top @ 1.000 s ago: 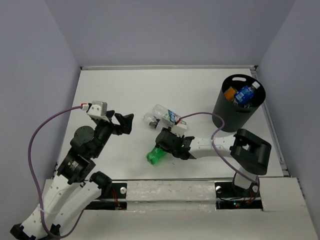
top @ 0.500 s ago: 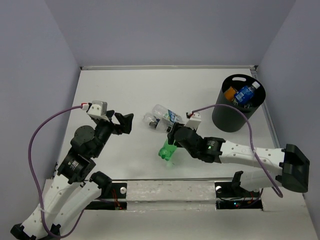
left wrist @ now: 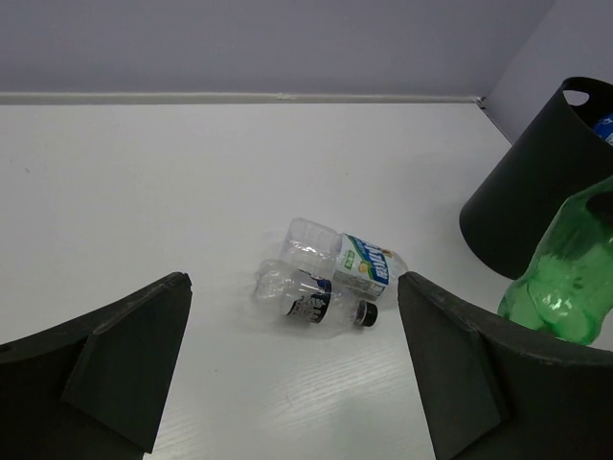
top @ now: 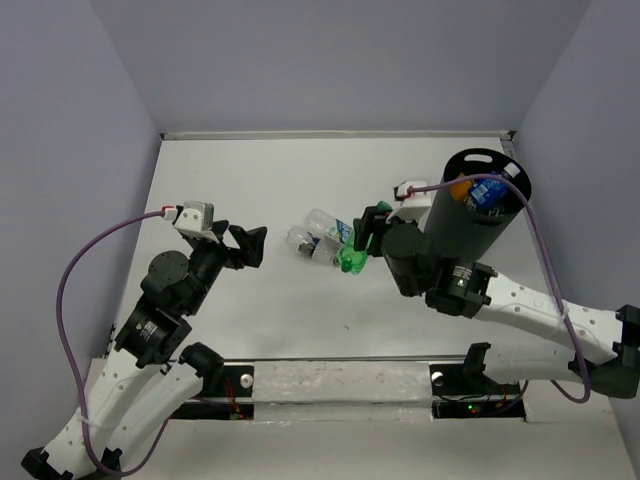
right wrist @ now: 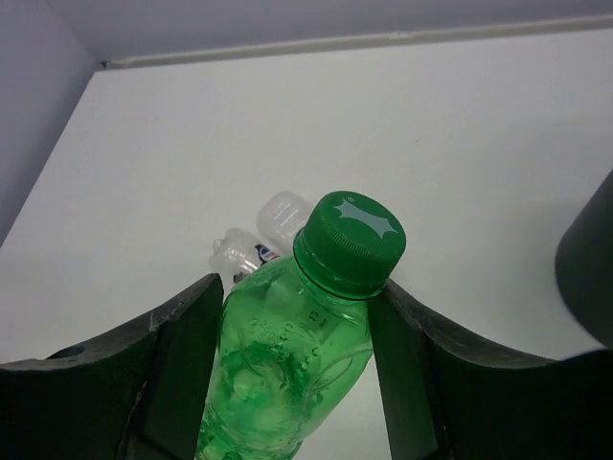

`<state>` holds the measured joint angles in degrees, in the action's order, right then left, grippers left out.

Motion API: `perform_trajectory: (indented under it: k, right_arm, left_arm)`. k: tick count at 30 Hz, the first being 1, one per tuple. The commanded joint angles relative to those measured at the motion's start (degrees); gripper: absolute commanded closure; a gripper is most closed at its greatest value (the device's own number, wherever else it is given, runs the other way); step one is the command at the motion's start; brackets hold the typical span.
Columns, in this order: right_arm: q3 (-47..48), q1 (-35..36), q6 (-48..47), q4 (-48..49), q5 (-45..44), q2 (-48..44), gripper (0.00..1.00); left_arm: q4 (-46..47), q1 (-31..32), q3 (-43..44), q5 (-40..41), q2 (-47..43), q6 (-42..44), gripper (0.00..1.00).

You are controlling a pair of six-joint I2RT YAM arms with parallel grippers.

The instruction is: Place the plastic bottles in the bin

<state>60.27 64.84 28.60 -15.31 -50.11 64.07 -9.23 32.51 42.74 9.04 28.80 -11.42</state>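
Green bottle hanging pinched in right gripper; bin sitting at its 2 o'clock; left gripper spread, idling.

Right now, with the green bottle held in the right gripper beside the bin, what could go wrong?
1. The green bottle sits tilted in the right gripper, so it may slip or swing out on the way.
2. It seems to hang beside the wall of the bin, below the rim; a sideways move without a lift could knock the bin over.
3. The purple cable crosses the bin's opening and might catch on the rim.
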Motion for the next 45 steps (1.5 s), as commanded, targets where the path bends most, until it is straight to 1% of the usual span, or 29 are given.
perform_trajectory:
  k: [1, 3, 4, 7, 8, 9, 10, 11, 15, 18, 21, 23, 26, 29, 31, 34, 35, 37, 38, 40, 41, 43, 44, 45]
  right_arm:
    - [9.1, -6.7, -16.4, 6.8, -7.5, -3.4, 0.64]
    - [10.4, -12.5, -22.4, 9.8, -5.8, -4.0, 0.64]
    - [11.8, -19.2, -23.5, 11.6, -4.9, -3.9, 0.64]
    - [14.6, -27.9, -27.8, 13.7, -2.5, -2.2, 0.64]
    - [16.4, -32.9, -30.2, 14.6, -3.1, -0.5, 0.64]
    - [17.2, -35.1, -31.7, 14.7, -3.1, 0.3, 0.64]
    - [17.9, -37.2, -34.2, 17.8, -3.1, 1.0, 0.64]
    - [18.5, -40.6, -35.3, 19.0, -3.1, 2.4, 0.64]
    - [19.9, -47.7, -37.6, 21.4, -0.4, 5.8, 0.64]
    - [18.7, -49.3, -38.4, 22.3, 1.1, 8.8, 0.64]
    - [13.3, -49.3, -40.5, 28.9, 1.4, 11.0, 0.64]
    - [11.9, -49.9, -40.4, 30.9, 4.0, 12.1, 0.64]
    - [12.1, -49.9, -39.9, 31.0, 4.2, 15.2, 0.64]
    - [10.8, -49.9, -38.7, 31.1, 4.5, 15.6, 0.63]
    - [8.0, -49.9, -37.1, 31.3, 4.8, 15.0, 0.61]
    - [4.3, -49.9, -35.9, 31.0, 6.1, 13.4, 0.53]
    - [3.5, -49.9, -35.7, 31.0, 5.3, 13.0, 0.49]
    - [1.7, -49.9, -35.3, 30.9, 4.5, 11.8, 0.46]
    - [1.3, -49.9, -35.2, 30.5, 5.1, 11.4, 0.38]
    - [1.1, -49.9, -34.5, 29.7, 5.2, 10.3, 0.30]
    - [1.4, -49.9, -34.0, 28.6, 5.4, 10.0, 0.20]
    - [2.9, -49.9, -33.7, 26.6, 5.5, 9.8, 0.12]
    - [5.2, -49.9, -32.4, 22.1, 5.7, 9.9, 0.09]
    - [6.4, -49.9, -32.4, 22.1, 6.1, 9.9, 0.08]
  left_arm:
    - [2.6, -0.3, -0.4, -1.0, -0.2, 0.2, 0.01]
    - [2.6, -0.3, -0.3, -1.1, -0.3, 0.2, 0.01]
    - [2.6, -0.3, -0.4, -1.1, -0.6, 0.2, 0.01]
    - [2.6, -0.3, -0.4, -1.1, -1.1, 0.2, 0.01]
    - [2.6, -0.3, -0.5, -1.0, -1.4, 0.2, 0.01]
    - [2.6, -0.3, -0.5, -1.1, -1.5, 0.2, 0.01]
    - [2.6, -0.3, -0.5, -1.2, -1.5, 0.2, 0.01]
    - [2.6, -0.3, -0.5, -1.2, -1.6, 0.2, 0.01]
    - [2.7, -0.3, -0.5, -2.0, -1.6, 0.2, 0.01]
    - [2.8, -0.3, -0.4, -2.4, -1.6, 0.2, 0.01]
    - [2.7, -0.3, -0.6, -2.3, -1.9, 0.2, 0.01]
    - [2.8, -0.3, -0.6, -2.3, -2.0, 0.1, 0.01]
    - [3.0, -0.3, -0.6, -2.5, -1.6, 0.2, 0.01]
    - [2.9, -0.3, -0.6, -2.3, -1.6, 0.3, 0.01]
    - [3.0, -0.3, -0.5, -2.2, -1.5, 0.3, 0.01]
    - [3.0, -0.3, -0.5, -2.5, -1.1, 0.2, 0.01]
    - [3.0, -0.3, -0.5, -2.7, -0.8, 0.3, 0.01]
    - [2.9, -0.3, -0.4, -2.7, -0.7, 0.3, 0.01]
    - [2.9, -0.4, -0.4, -2.6, -0.8, 0.3, 0.01]
    - [3.0, -0.4, -0.5, -2.5, -0.8, 0.3, 0.01]
    - [3.0, -0.4, -0.6, -2.4, -0.8, 0.3, 0.01]
    - [3.0, -0.4, -0.5, -2.4, -0.7, 0.3, 0.01]
    - [2.9, -0.4, -0.5, -2.4, -0.6, 0.3, 0.01]
    - [2.9, -0.4, -0.5, -2.4, -0.6, 0.3, 0.01]
